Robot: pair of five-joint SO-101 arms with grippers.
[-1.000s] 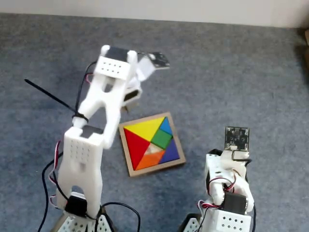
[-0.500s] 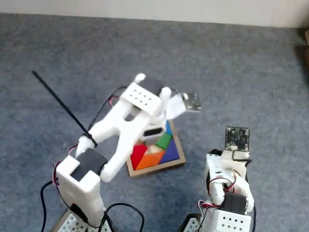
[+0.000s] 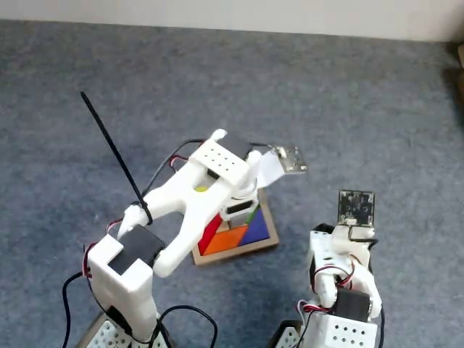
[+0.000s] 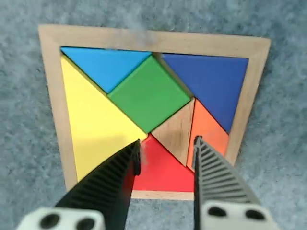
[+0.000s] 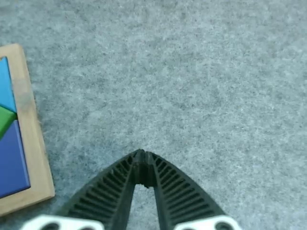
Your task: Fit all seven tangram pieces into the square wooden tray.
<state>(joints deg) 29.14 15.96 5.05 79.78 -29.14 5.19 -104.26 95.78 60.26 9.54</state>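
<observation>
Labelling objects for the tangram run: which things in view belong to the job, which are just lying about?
Job:
square wooden tray
light blue triangle
yellow triangle
green square
dark blue triangle
plain wooden triangle
orange piece
red triangle
left gripper, open above the tray

Lying about:
grey carpet
black cable tie on the left arm
right gripper, shut over carpet

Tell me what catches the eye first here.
The square wooden tray, packed with bright coloured pieces, stands out on the grey carpet. The left gripper hangs open right above its red piece; the right gripper sits shut over bare carpet beside the tray.
</observation>
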